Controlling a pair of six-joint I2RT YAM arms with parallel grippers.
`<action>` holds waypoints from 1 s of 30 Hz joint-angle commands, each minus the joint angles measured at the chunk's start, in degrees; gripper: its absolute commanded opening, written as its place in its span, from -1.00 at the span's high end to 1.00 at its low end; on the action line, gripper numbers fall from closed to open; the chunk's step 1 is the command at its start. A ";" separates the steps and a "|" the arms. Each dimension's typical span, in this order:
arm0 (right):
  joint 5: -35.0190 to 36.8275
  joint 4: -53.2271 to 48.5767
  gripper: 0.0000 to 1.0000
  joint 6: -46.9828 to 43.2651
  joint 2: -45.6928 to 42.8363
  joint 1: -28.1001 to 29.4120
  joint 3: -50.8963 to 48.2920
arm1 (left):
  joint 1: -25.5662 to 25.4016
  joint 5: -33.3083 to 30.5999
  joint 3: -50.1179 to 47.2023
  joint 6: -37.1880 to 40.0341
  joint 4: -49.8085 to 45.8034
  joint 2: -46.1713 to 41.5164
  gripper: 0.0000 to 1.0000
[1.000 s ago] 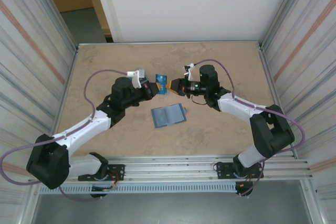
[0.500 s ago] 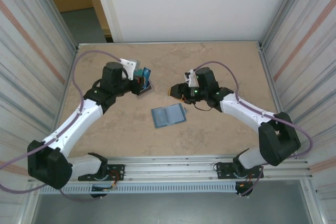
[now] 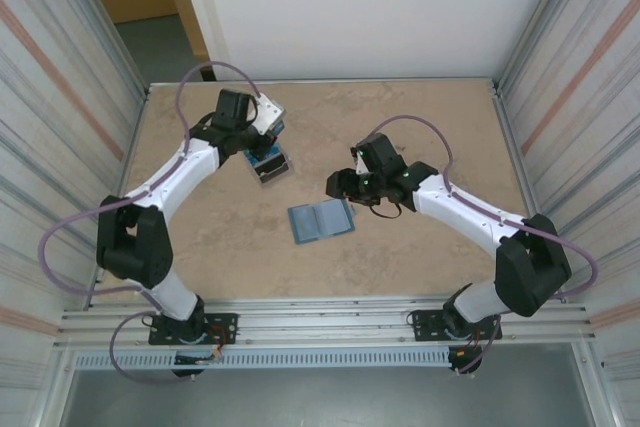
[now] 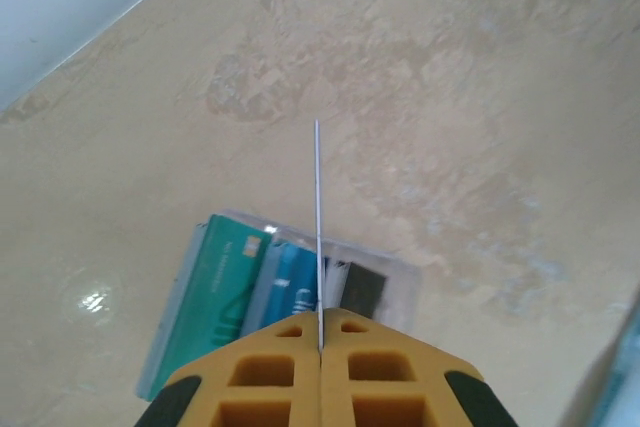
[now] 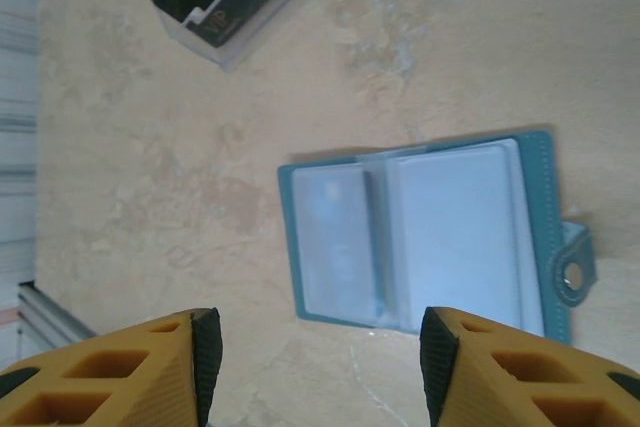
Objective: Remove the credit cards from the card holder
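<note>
- The tan, stone-patterned table (image 3: 430,127) sits between ribbed metal walls (image 3: 60,117), with a white panel (image 3: 370,7) beyond its far edge.
- The card holder (image 3: 322,219) lies open and flat near the table's middle, with bare table between it and the card pile (image 3: 268,163) to the far left.
- The right gripper (image 3: 338,185) hovers just beyond the card holder. Its fingers (image 5: 120,367) stand well apart, holding nothing.
- The left gripper (image 3: 265,135) hangs over the card pile, jaws pressed together on a held card (image 4: 318,197).
- The held card shows edge-on as a pale line, so its face cannot be read.
- The left wrist view shows teal-green, blue and dark cards in the pile, partly hidden by the fingers.
- The right wrist view shows the holder's pale inner panels and snap tab (image 5: 572,272), while its top edge cuts off the pile.
</note>
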 commanded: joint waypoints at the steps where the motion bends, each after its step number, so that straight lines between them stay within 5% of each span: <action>1: 4.57 -4.67 -0.13 -1.13 0.64 0.36 1.72 | 1.40 -0.10 2.17 9.12 -2.59 1.60 1.00; 14: 5.94 -6.70 -0.13 -0.54 1.89 0.63 2.98 | 4.58 6.76 1.80 15.21 0.13 7.59 1.00; 30: 5.15 -6.08 -0.13 -0.12 3.02 0.63 3.24 | 4.75 6.10 0.43 17.72 1.43 10.57 1.00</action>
